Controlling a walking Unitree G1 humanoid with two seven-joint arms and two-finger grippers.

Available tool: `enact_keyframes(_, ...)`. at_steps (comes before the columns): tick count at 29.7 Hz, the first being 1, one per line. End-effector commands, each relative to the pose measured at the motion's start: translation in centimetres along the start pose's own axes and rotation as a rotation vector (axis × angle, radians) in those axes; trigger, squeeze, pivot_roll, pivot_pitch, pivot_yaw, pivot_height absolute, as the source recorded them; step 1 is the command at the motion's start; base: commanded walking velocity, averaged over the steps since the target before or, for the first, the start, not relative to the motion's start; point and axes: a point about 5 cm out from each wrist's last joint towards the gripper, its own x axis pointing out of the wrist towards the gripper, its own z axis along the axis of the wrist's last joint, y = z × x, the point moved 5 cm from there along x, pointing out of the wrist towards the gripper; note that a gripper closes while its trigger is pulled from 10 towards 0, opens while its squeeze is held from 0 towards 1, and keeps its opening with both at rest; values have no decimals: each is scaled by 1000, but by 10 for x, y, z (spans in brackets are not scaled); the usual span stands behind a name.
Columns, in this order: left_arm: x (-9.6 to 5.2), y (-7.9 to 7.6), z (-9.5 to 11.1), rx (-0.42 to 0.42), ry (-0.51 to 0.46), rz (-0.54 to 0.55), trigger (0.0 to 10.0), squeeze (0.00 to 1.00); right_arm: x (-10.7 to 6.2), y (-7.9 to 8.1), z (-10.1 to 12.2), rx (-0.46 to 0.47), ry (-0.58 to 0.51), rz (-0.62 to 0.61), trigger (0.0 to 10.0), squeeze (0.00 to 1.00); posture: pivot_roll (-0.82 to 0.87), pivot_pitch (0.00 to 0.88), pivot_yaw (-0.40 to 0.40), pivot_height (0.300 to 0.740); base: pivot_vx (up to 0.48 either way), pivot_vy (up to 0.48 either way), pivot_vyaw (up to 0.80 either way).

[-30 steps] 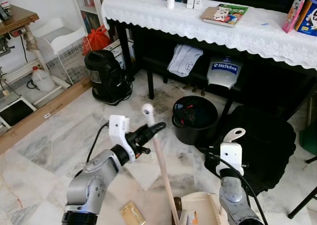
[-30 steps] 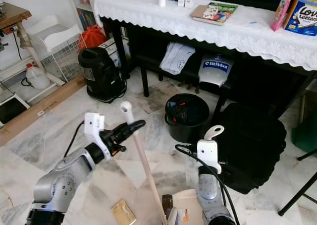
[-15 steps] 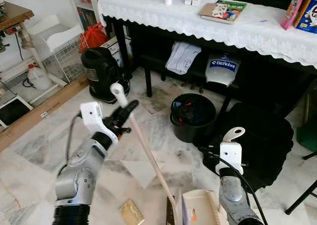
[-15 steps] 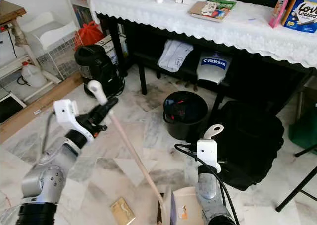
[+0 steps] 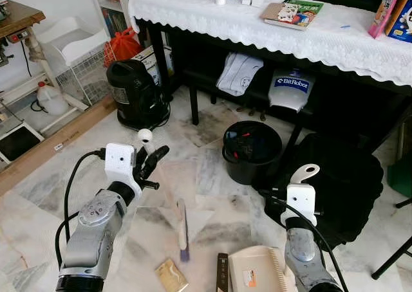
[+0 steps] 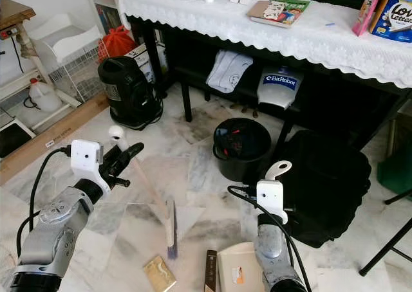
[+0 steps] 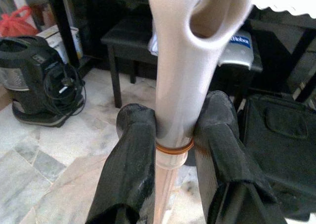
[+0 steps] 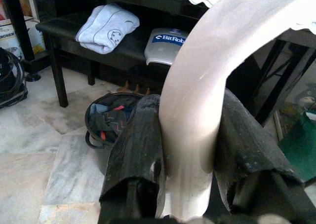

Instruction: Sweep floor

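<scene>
My left claw (image 7: 170, 135) pinches the broom handle (image 7: 185, 76) just below its looped top end, one black finger (image 7: 132, 160) pressed against each side of the pale shaft, right above an orange ring on it. From the head views that claw (image 5: 149, 165) is raised over the marble floor (image 5: 58, 182), and the handle runs down and away from it toward my right to the broom head (image 5: 183, 224), which rests on the tiles below and a little to the right of the claw. A small tan card-like piece (image 5: 171, 276) lies on the floor near the bristles, closer to me.

My right claw (image 8: 190, 150) is clamped on the cream dustpan handle (image 8: 212, 86), fingers (image 8: 136, 155) squeezing it from both sides. The handle's loop (image 5: 304, 174) sticks up above my right wrist, and the dustpan (image 5: 257, 269) sits low on the floor just left of that arm, with a dark strip (image 5: 222, 273) lying along its left edge.

Beyond the right claw stands a black bucket (image 5: 252, 152), and just to its right a black bag (image 5: 338, 182) lies on the floor. Ahead of my left claw a black vacuum cleaner (image 5: 136, 99) stands near the leg of a dark table covered with a white lace cloth (image 5: 270, 25).
</scene>
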Motion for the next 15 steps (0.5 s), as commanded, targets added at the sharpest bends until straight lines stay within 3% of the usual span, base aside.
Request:
enact_keyframes(1, -5, 9, -3, 53, 6, 11, 10000, 0, 2, 10, 5, 24, -10, 26, 10000, 0, 108, 93, 56, 740, 0, 0, 0)
enact_keyframes(5, -11, 21, -3, 76, 13, 38, 10000, 0, 6, 19, 14, 41, -33, 55, 10000, 0, 115, 99, 56, 740, 0, 0, 0)
enact_keyframes(15, -14, 21, -5, 87, 15, 37, 10000, 0, 13, 17, 21, 58, -53, 48, 10000, 0, 116, 96, 53, 740, 0, 0, 0)
